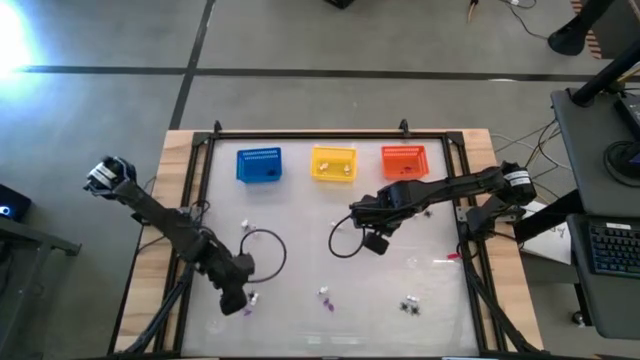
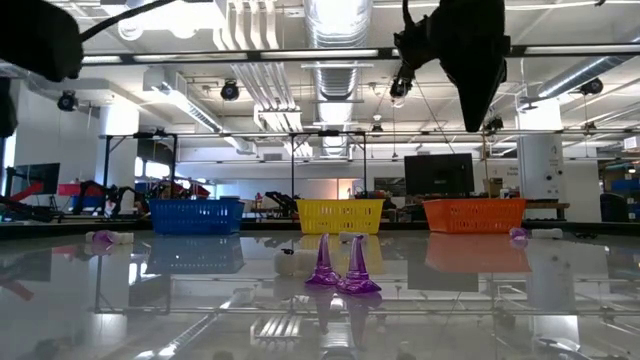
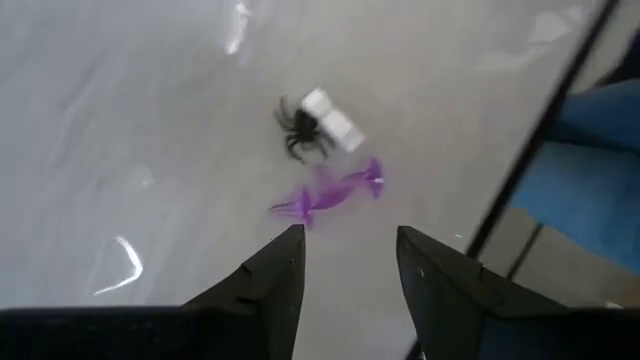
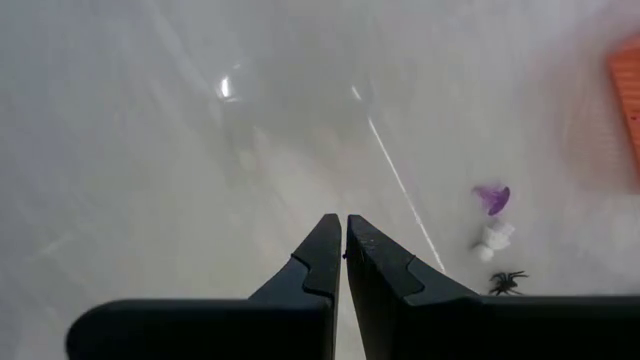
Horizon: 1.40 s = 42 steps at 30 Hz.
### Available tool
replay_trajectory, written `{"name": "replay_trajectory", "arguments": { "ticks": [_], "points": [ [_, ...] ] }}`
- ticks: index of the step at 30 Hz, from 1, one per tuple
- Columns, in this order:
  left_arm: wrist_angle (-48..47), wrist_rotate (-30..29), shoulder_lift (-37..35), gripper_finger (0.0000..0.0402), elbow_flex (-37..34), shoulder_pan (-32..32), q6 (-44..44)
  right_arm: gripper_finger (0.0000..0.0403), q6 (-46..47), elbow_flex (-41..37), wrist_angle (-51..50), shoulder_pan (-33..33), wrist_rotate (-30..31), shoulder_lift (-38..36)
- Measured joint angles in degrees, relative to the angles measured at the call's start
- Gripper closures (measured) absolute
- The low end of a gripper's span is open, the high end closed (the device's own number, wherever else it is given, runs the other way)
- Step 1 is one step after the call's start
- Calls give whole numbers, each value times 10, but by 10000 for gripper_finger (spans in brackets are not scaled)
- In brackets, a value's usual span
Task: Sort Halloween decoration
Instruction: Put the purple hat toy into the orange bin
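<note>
Left wrist view: the spread left tool [image 3: 348, 262] should be lowered squarely over the purple trinket [image 3: 328, 194], clear of the black spider [image 3: 300, 130]; the right tool [image 4: 343, 242], pressed together, waits.

Blue basket [image 1: 259, 165], yellow basket [image 1: 334, 163], orange basket [image 1: 404, 161]

We see a robotics lab or workshop, a large open industrial hall. Level across the table [image 2: 120, 300], exposed ducts [image 2: 340, 25] and pipes run along the ceiling with strip lights between them. Further benches hold a dark monitor [image 2: 445, 173] and other rigs on black frames [image 2: 160, 160] (several look like similar test stations). From above, the floor [image 1: 100, 110] is bare grey concrete, and a desk with a keyboard [image 1: 612, 245] stands beside the table.
</note>
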Motion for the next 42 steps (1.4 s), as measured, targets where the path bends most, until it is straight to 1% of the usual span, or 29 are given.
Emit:
{"name": "replay_trajectory", "arguments": {
  "ticks": [4,9,16,27,37,42],
  "points": [
    [-18,-7,27,266,0,-19,-30,390,-18,0,-1,0,0,0],
    [-21,-6,46,270,0,-31,-33,390,-21,0,-1,0,0,0],
    [13,-20,70,271,0,-48,-33,390,-28,0,-2,0,0,0],
    [26,-23,128,271,0,-54,-31,390,-28,0,-3,17,0,0],
    [39,-12,148,272,1,-54,-37,390,-26,0,-3,29,-1,0],
    [35,-15,149,291,1,-54,-36,390,-24,0,-3,30,-1,0]
  ]
}}
